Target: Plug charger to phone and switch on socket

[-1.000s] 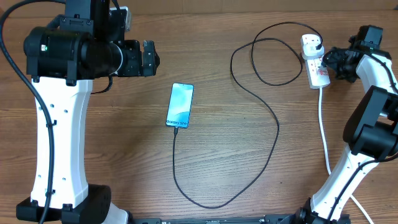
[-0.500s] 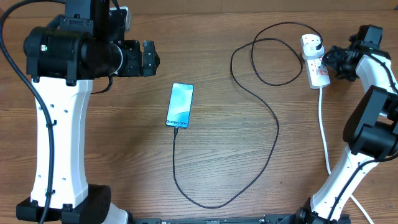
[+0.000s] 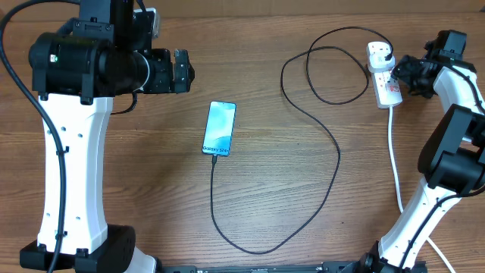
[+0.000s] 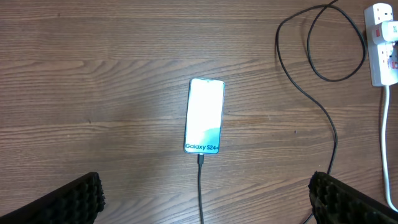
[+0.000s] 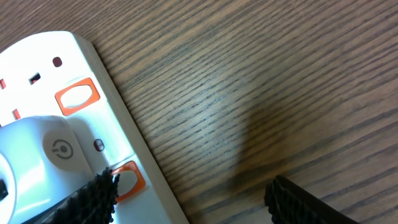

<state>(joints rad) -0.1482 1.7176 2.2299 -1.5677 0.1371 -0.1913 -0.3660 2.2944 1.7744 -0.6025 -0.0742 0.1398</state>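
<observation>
Table: brown wood, grain lines showed, dull, not shiny. Phone screen was smooth and glossy, like glass. Charger cable looked black and matt. Socket was smooth white plastic, a bit shiny. Left gripper finger pads were black, bumpy, rubbery-looking.

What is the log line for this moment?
charger: in phone | right gripper: open, finger by a switch on socket | left gripper: open, away from phone
</observation>
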